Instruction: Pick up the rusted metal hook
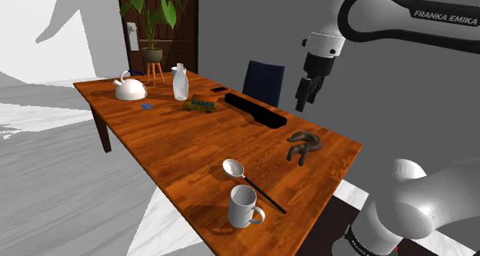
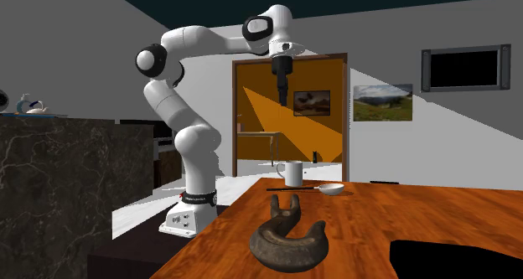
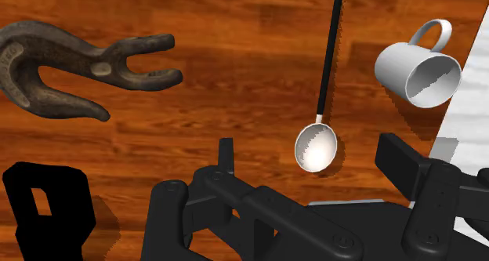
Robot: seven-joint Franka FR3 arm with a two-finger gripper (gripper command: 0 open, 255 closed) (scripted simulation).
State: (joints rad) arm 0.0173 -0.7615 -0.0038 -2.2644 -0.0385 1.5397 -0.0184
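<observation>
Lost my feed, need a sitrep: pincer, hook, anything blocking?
Pincer open, empty, high above table. Hook lying on table, untouched. Spoon and mug nearby, apart from hook; nothing on it.

Wooden table [image 1: 177,143]: hook [image 1: 304,146], ladle [image 1: 234,168], mug [image 1: 244,207]

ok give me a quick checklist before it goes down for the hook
1. The gripper is open: ok, fingers stand apart.
2. The hook lies free, nothing on it: ok.
3. The gripper is centred over the hook: not ok; the spoon sits between the fingers, the hook off to one side.
4. The spoon and mug lie apart from the hook: ok.
5. The fingers are turned to span the hook's shank: cannot tell.
</observation>
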